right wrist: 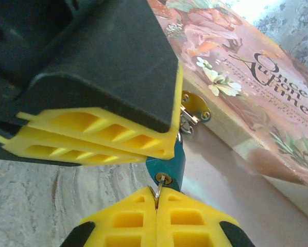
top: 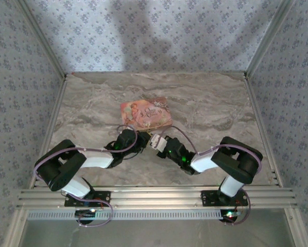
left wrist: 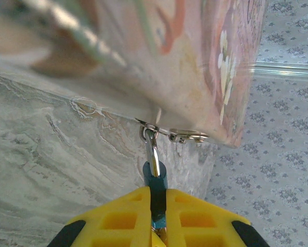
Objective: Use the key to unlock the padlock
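The padlock [left wrist: 155,177] is a tiny teal-bodied lock with a silver shackle [left wrist: 153,149]. It hangs from the metal hasp [left wrist: 187,136] on the front of the pink illustrated box [top: 146,114]. My left gripper [left wrist: 158,194] is shut on the lock's body. In the right wrist view the padlock [right wrist: 167,163] shows its brass keyhole, with the key [right wrist: 159,186] standing in it. My right gripper [right wrist: 156,196] is shut on the key, just below the left gripper's yellow fingers [right wrist: 102,135]. In the top view the left gripper [top: 142,140] and right gripper [top: 157,142] meet at the box's near edge.
The box [right wrist: 246,87] lies flat on the marble-patterned table [top: 210,108], just beyond both grippers. Patterned walls and aluminium rails [top: 56,72] close in the table on three sides. Open table lies to the left and right of the box.
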Motion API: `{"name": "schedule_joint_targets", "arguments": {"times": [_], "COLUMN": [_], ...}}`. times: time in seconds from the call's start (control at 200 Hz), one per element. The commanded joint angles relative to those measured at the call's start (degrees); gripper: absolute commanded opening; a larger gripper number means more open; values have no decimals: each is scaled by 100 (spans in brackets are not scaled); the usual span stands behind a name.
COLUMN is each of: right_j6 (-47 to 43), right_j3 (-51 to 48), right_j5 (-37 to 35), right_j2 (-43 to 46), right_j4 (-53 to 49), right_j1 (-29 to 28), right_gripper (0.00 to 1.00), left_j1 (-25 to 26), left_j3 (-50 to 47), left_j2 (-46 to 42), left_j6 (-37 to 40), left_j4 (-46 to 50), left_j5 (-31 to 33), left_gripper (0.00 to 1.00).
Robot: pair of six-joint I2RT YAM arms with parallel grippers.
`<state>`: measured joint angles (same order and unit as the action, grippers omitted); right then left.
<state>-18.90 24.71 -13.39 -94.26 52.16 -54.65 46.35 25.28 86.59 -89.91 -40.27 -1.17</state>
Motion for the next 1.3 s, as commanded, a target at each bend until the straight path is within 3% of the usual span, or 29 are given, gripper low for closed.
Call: {"name": "schedule_joint_targets", "arguments": {"times": [0.0,0.47,0.615,0.779,1.084,1.294], "right_j6": [859,2649,2681,2599,2505,2610], "right_j3": [225,192,208,168,123,120], "right_j5": [193,1280,1323,1158,1020,1109], "right_j2": [88,120,-9,-84,-171,-172], "right_j4": [-39,15,-13,-71,-101,-24], "right_j1": [115,559,584,580,585,603], "right_gripper": [0,0,0,0,0,0], "left_j1": [45,51,52,33,-197,-654], "left_j3": [-31,-32,-49,-65,-35,292], "left_j2": [170,398,390,194,-799,-1869], "left_j6": [-374,-387,-380,-264,223,1082], "left_j4": [446,380,370,572,1738,3354], "left_j5": [-449,-518,-508,-429,-305,-302], "left_gripper": [12,13,13,20,36,49]}}
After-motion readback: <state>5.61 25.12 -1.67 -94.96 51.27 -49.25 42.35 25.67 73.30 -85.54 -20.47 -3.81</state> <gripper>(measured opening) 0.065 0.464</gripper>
